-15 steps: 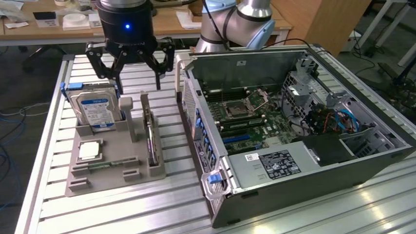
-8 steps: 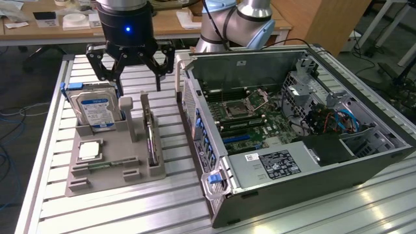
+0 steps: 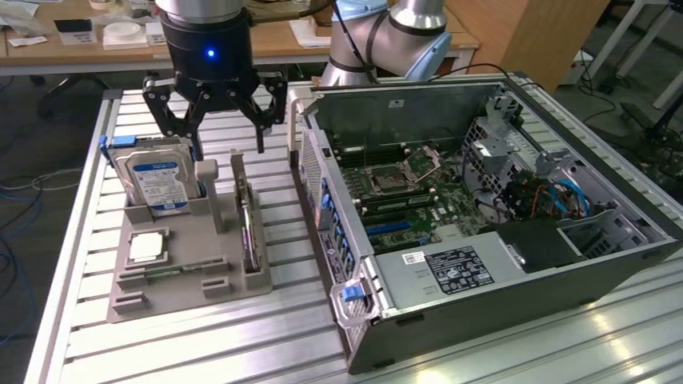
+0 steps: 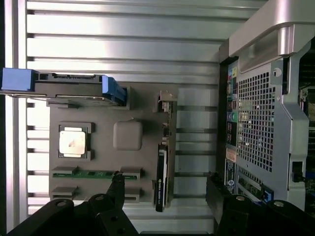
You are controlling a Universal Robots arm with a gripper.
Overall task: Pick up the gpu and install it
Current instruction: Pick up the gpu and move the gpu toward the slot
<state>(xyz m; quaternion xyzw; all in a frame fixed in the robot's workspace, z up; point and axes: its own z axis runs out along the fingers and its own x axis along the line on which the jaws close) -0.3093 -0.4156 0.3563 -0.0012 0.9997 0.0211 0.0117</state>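
Gripper: the gripper [image 3: 211, 140] hangs above the far end of the grey tray [image 3: 181, 300], jaws spread wide and holding nothing; a blue light glows on its black body.
Fingers: in the wrist view the black fingers [image 4: 116, 189] stand on either side of the gpu, clear of it.
Gpu: the gpu [image 3: 248, 228] stands on edge in a slot of the tray, on the side nearest the computer case [image 3: 501, 320]; from above its thin green board edge and black cooler show.
Hard drive: the hard drive [image 3: 160, 180] stands upright in the tray with blue side rails; its label is blue and white, the print too small to read.
Processor: a square silver chip [image 3: 146, 246] lies flat in a tray pocket.
Memory stick: a narrow green memory stick [image 3: 176, 270] lies in a slot just beside the chip.
Case: open on its side on the slatted aluminium table [image 3: 160, 352], motherboard exposed.
Case writing: a black and white label [image 3: 453, 268] sits on the silver box inside; its text cannot be read.
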